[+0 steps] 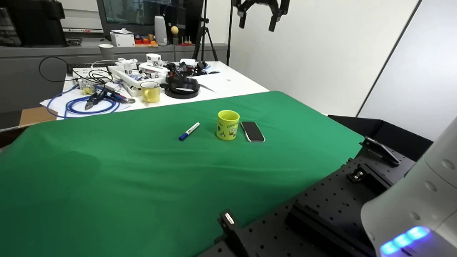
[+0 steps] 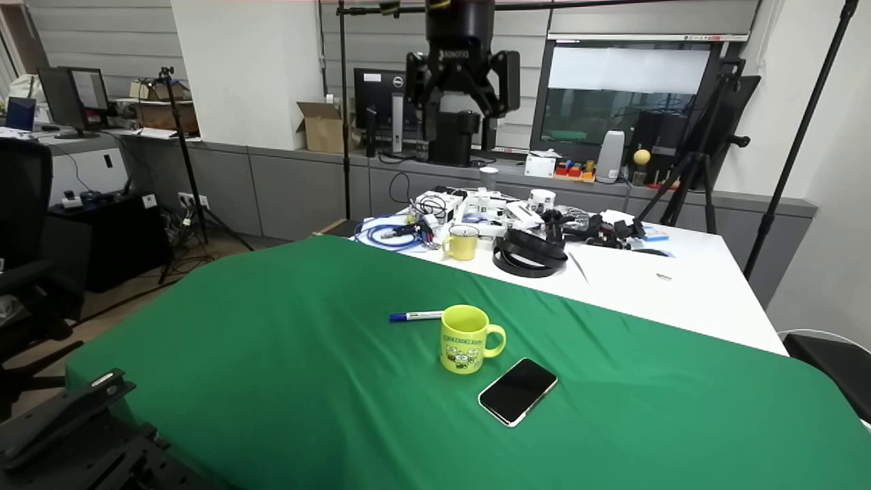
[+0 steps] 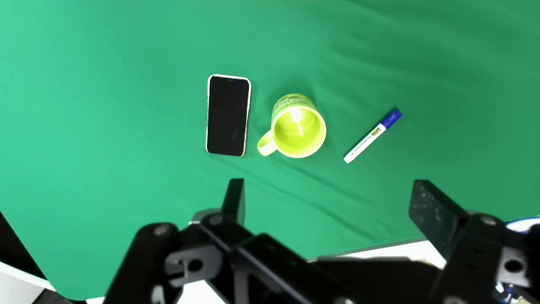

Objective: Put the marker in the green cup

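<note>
The marker has a white body and a blue cap. It lies on the green cloth in both exterior views [image 1: 189, 131] [image 2: 416, 316] and in the wrist view [image 3: 372, 136]. The yellow-green cup stands upright beside it, apart from it, in both exterior views [image 1: 227, 125] [image 2: 463, 340]. The wrist view looks into the open cup [image 3: 298, 131], which holds nothing; its handle points away from the marker. My gripper is high above the table in both exterior views [image 1: 257, 25] [image 2: 459, 133]. In the wrist view my gripper [image 3: 328, 192] is wide open with nothing between its fingers.
A phone [image 1: 252, 131] lies flat near the cup, on the side away from the marker. Behind the green cloth, a white table [image 2: 646, 286] carries a pale yellow mug [image 2: 463, 243], black rings [image 2: 527, 255], cables and tools. A black perforated base plate [image 1: 321, 210] borders the cloth.
</note>
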Action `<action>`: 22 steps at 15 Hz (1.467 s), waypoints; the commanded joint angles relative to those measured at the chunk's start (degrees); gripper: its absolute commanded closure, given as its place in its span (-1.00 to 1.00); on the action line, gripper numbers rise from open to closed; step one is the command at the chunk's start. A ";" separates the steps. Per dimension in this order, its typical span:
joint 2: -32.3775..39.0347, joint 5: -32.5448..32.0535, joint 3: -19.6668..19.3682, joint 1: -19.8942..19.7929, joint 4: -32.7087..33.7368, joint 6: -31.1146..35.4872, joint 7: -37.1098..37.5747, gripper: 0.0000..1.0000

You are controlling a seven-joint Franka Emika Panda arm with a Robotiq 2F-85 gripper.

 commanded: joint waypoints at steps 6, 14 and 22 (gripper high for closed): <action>26.44 2.23 -0.50 6.30 30.59 -4.91 28.87 -1.00; 29.69 5.60 -0.42 10.08 34.27 -5.06 34.53 -1.00; 31.12 5.63 -1.22 10.03 33.48 -0.71 36.34 -1.00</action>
